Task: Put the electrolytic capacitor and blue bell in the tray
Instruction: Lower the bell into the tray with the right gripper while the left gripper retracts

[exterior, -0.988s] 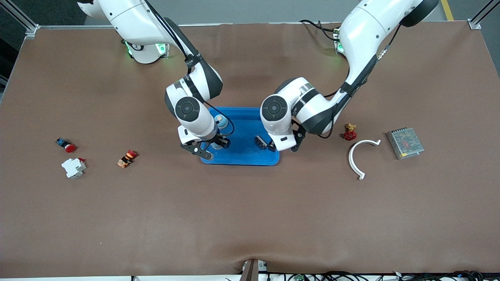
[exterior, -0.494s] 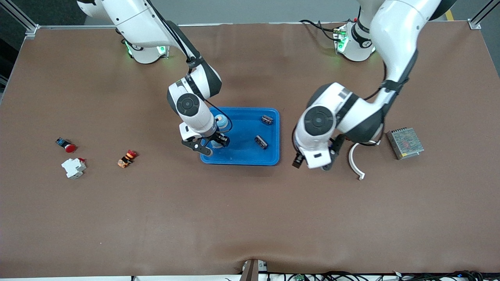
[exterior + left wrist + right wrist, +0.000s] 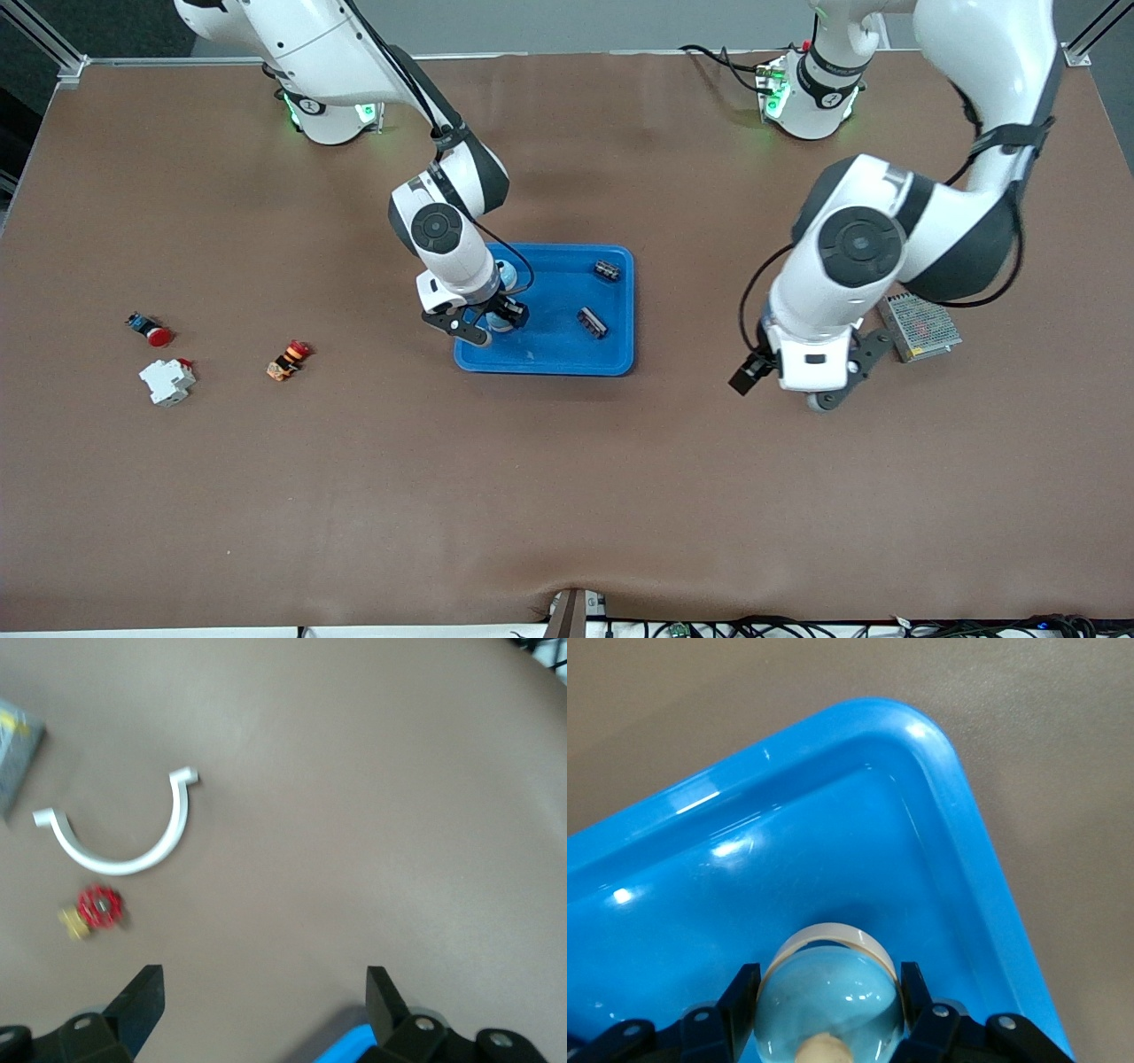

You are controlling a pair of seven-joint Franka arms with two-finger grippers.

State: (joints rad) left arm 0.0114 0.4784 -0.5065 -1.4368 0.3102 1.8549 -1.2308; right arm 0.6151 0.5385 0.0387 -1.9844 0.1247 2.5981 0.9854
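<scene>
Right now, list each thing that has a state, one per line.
right gripper: shut on the blue bell, over the tray
left gripper: open, holding nothing, above bare table
blue bell: upright in the grip
tray: holds two capacitors

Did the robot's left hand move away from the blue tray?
Yes. The left gripper left the tray, swinging toward the left arm's end of the table, near the metal box.
</scene>
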